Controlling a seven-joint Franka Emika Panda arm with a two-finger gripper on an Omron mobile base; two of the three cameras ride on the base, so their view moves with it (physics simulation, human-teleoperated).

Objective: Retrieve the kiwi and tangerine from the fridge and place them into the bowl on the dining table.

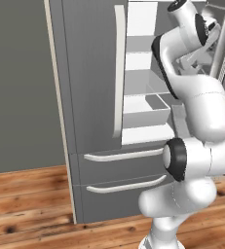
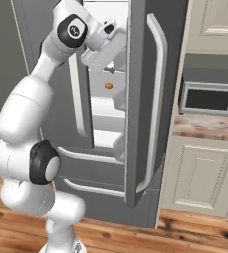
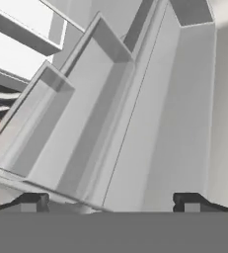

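The fridge (image 1: 89, 73) stands with its left door shut and its right door (image 2: 137, 123) swung open. My arm reaches high into the gap between them. The gripper (image 2: 110, 59) is open with nothing between its fingertips (image 3: 34, 200). In the hand view it looks along grey door bins (image 3: 86, 113). The tangerine (image 2: 108, 85), a tiny orange ball, sits on a white shelf inside, just below the hand and apart from it. The kiwi, the bowl and the dining table are out of view.
The open door's long white handle (image 2: 157, 99) hangs close to the right of my hand. A microwave (image 2: 209, 99) sits on the wall counter (image 2: 204, 126) over cream cabinets. Two lower drawers (image 1: 119, 170) are shut. White shelves (image 1: 143, 104) line the interior.
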